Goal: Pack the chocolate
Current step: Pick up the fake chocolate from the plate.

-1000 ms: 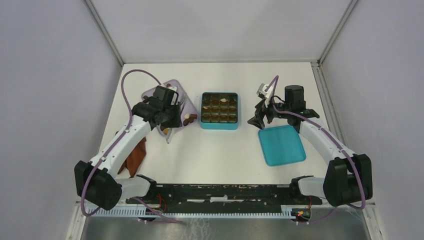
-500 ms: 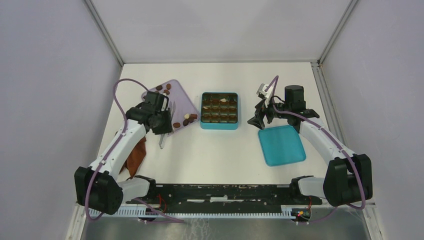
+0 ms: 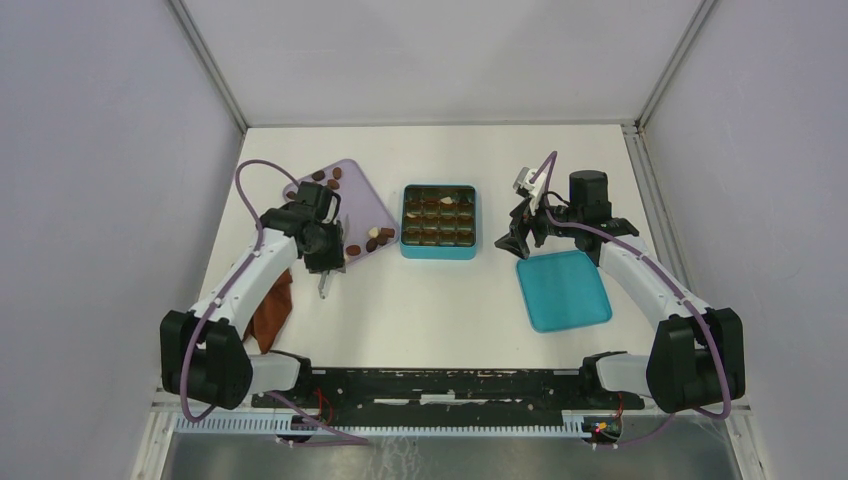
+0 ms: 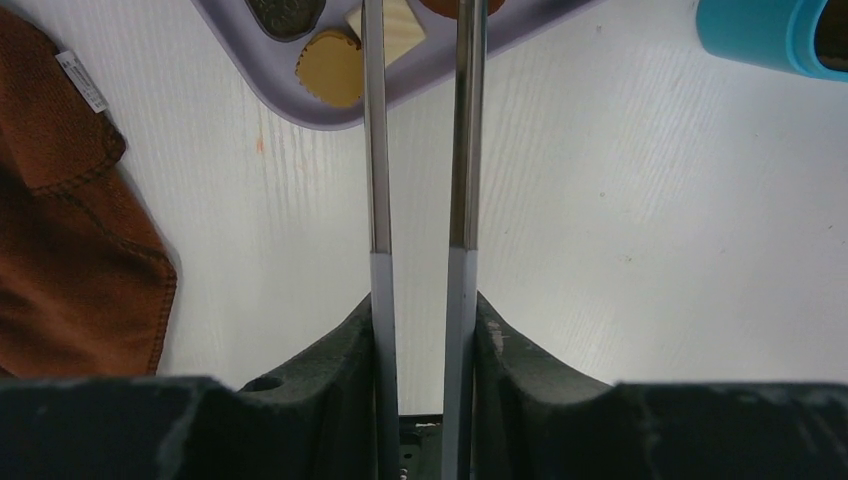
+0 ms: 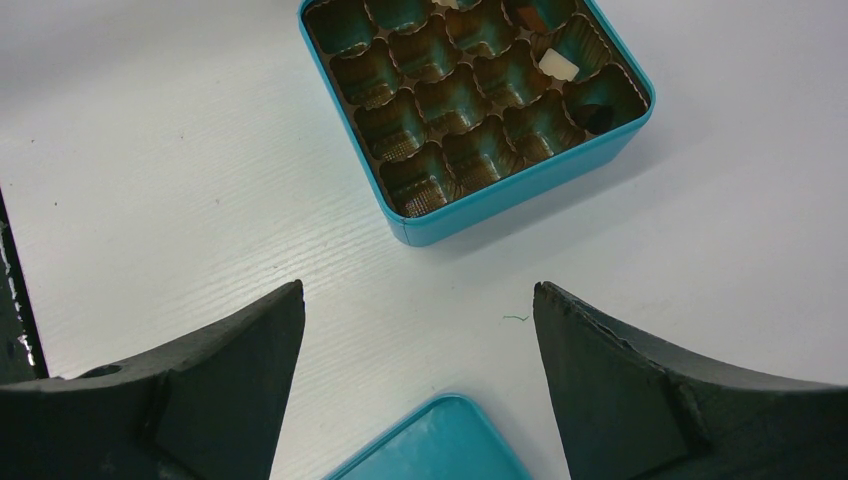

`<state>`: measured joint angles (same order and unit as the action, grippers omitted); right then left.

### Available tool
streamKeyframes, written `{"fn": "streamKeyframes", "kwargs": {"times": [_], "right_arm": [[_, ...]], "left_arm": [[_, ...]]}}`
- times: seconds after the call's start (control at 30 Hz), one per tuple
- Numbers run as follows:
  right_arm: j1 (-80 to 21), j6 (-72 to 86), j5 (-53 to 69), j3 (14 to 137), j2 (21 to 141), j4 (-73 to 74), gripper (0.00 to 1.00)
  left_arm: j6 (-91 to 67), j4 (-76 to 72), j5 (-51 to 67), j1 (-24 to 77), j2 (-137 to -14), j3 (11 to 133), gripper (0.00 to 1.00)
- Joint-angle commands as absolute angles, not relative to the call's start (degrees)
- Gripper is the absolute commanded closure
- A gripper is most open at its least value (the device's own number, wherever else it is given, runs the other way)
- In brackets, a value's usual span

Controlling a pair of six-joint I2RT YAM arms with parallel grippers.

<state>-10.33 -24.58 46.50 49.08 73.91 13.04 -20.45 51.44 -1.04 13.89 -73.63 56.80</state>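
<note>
Several small pieces of chocolate [image 3: 375, 238] lie on the lilac tray [image 3: 362, 200]. The left wrist view shows a tan round one [image 4: 328, 68] and a cream square one [image 4: 400, 25] at the tray's corner [image 4: 300, 100]. My left gripper [image 3: 321, 256] [image 4: 423, 300] is shut on metal tweezers [image 4: 465, 140] [image 3: 323, 284]. Their two arms reach over that corner, with the tips cut off by the frame. The teal box [image 3: 439, 252] [image 5: 520, 190] holds a cream piece [image 5: 558, 64] and a dark piece [image 5: 598, 116]; most cells show empty. My right gripper [image 3: 520, 235] [image 5: 418, 290] hangs open between box and lid.
The teal lid [image 3: 563, 290] [image 5: 440, 445] lies flat on the right, just under my right gripper. A reddish-brown cloth [image 3: 272, 312] [image 4: 70, 230] is crumpled at the left, beside my left forearm. White walls enclose the table on three sides.
My left gripper has drawn back with the tweezers from over the tray to its near corner, uncovering the pieces at the tray's far end. The right arm has not moved.
</note>
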Motion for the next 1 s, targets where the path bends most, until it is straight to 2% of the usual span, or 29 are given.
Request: {"fn": "streamKeyframes", "kwargs": {"times": [0.0, 0.3, 0.63, 0.97], "right_arm": [[-10.10, -25.40, 47.81, 51.64, 73.61, 12.11, 0.10], [-10.10, -25.49, 47.90, 51.68, 73.60, 12.13, 0.10], [-10.03, -25.40, 48.08, 51.68, 73.74, 12.13, 0.10], [-10.06, -25.57, 48.26, 51.88, 73.41, 12.27, 0.10]], "left_arm": [[-19.66, 51.59, -1.82, 13.41, -74.87, 58.61, 0.61], [-19.61, 52.27, -3.02, 13.18, -75.74, 58.88, 0.60], [-19.48, 53.77, -2.09, 13.19, -71.37, 61.01, 0.60], [-19.41, 54.49, -4.52, 12.31, -71.52, 58.16, 0.59]]}}
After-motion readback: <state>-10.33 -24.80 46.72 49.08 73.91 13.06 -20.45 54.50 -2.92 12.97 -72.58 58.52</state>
